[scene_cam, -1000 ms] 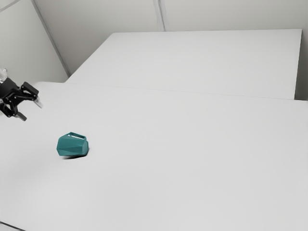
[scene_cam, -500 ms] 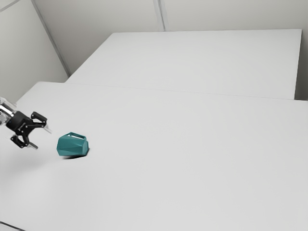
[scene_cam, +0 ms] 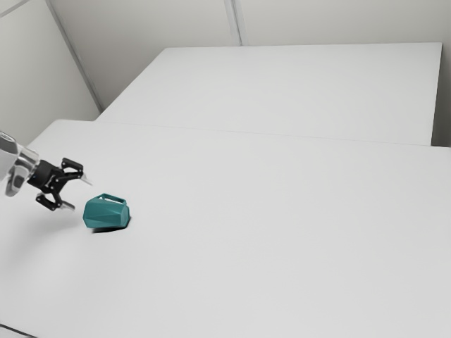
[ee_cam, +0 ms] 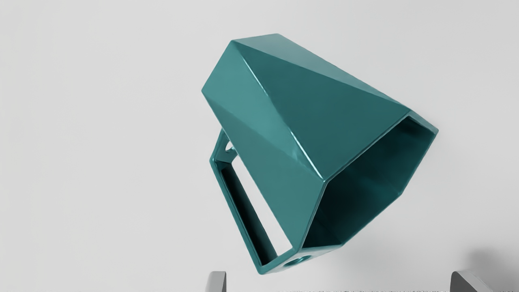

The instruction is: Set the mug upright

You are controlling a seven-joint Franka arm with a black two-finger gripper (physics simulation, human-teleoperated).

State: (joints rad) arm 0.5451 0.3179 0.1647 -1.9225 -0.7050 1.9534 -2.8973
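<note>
One teal mug (scene_cam: 106, 213) on its side, mouth toward the end effector (scene_cam: 82, 196)

The mug lies on the bench (scene_cam: 254, 232), toward the exterior view's left and in from the bench's far corner on that side. Its long axis runs roughly along the bench's far edge. In the wrist view the axis slants between the fingertips, the mouth being the nearer end. The handle (ee_cam: 239, 207) sits along one flank; its mouth-end corner comes near one fingertip, the closest thing in the way. The end effector is released, fingers wide apart, near the mug. A white panel (scene_cam: 303, 91) stands beyond the bench.
</note>
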